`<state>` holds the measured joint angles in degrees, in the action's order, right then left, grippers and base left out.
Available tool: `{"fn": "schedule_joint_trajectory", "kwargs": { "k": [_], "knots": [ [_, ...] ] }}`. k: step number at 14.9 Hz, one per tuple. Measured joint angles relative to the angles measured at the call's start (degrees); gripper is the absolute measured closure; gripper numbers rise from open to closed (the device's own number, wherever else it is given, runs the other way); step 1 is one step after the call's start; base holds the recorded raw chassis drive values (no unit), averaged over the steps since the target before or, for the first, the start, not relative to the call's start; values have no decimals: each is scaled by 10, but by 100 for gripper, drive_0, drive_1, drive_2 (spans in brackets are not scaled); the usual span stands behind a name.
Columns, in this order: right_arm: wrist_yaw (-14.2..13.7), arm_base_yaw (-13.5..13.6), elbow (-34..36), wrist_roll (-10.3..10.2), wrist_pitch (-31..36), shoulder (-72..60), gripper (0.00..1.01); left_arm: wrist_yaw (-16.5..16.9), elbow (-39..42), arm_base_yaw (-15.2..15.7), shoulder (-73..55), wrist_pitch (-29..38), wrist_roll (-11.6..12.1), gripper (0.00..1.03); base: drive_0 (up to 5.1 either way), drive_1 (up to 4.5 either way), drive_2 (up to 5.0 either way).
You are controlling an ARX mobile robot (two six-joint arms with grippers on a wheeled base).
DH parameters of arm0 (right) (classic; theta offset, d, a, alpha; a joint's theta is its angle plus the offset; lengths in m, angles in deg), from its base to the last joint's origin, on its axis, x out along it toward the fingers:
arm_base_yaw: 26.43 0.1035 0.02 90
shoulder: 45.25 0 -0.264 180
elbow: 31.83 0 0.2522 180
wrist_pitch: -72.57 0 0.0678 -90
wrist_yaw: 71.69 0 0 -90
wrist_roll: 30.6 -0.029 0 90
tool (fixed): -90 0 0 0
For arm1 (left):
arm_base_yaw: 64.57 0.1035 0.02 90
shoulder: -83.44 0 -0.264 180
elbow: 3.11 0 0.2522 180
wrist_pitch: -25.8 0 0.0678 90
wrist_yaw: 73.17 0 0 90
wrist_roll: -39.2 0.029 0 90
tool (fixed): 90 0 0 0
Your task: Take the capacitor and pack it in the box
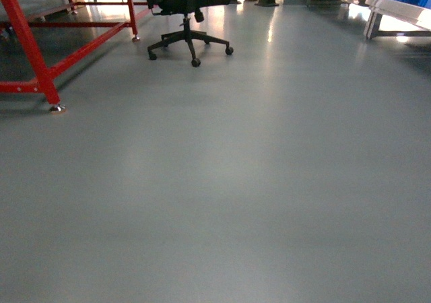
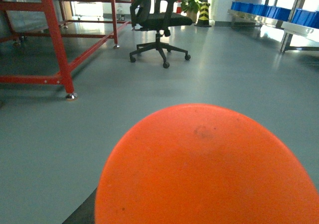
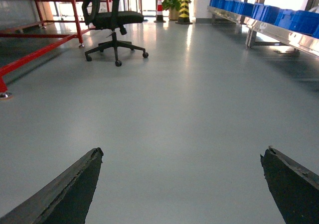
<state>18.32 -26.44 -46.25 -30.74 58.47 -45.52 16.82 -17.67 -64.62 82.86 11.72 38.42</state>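
The orange capacitor is seen in the left wrist view, the box in none; grey floor [image 1: 222,182] with a chair, red frames and shelves lies ahead. The right tool [image 3: 182,184] is spread wide, unloaded. An orange dome [image 2: 207,169] masks much of the left tool; the tool is partly closed, gripping it.

I see daylight pouring in from the far end, throwing pale glare streaks down the glossy floor [image 1: 269,182]. My head view is soft and dim. Up close, an orange blob [image 2: 204,169] in the left wrist view is blurred.
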Motion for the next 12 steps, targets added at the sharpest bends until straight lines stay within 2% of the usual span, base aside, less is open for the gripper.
{"fn": "schedule_joint_trajectory", "kwargs": {
  "k": [12],
  "knots": [
    [0, 0, 0, 0, 0, 0, 3, 0, 0, 0, 0, 0, 0, 60, -504, 237, 237]
  ]
}}
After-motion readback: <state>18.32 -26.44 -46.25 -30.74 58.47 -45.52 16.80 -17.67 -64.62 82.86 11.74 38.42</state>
